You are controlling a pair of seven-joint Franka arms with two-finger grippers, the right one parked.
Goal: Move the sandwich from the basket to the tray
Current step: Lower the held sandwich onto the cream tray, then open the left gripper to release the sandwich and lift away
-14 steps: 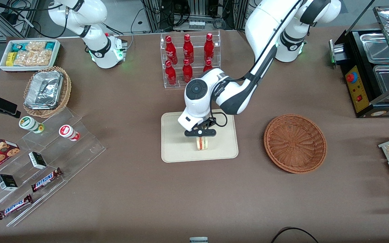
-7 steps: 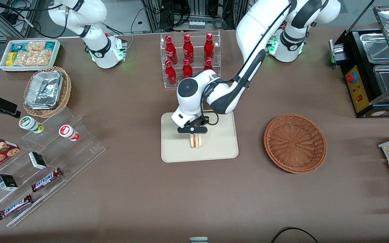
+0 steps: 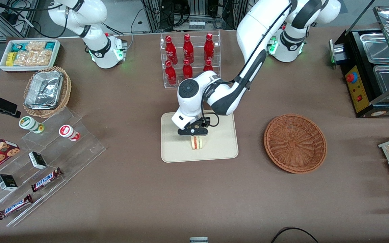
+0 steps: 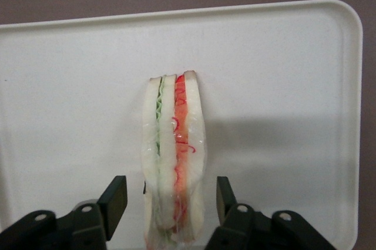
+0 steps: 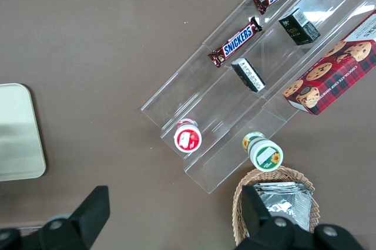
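Note:
The sandwich point(image 3: 197, 143) stands on its cut edge on the cream tray point(image 3: 221, 148), near the tray's middle. In the left wrist view the sandwich point(image 4: 173, 144) shows white bread with green and red layers on the tray point(image 4: 282, 85). My left gripper point(image 3: 193, 134) is right above it. Its fingers point(image 4: 119, 198) stand on either side of the sandwich with a gap on each side, so the gripper point(image 4: 171, 200) is open. The reddish-brown basket point(image 3: 295, 143) sits beside the tray toward the working arm's end and holds nothing.
A clear rack of red bottles point(image 3: 188, 57) stands farther from the front camera than the tray. Toward the parked arm's end are clear stepped shelves with snacks point(image 3: 42, 158) and a tan basket of foil trays point(image 3: 46, 91). A black food warmer point(image 3: 373, 71) stands at the working arm's end.
The gripper and sandwich moved a little across the tray toward the parked arm's end during the first half second. Since then they have hardly moved.

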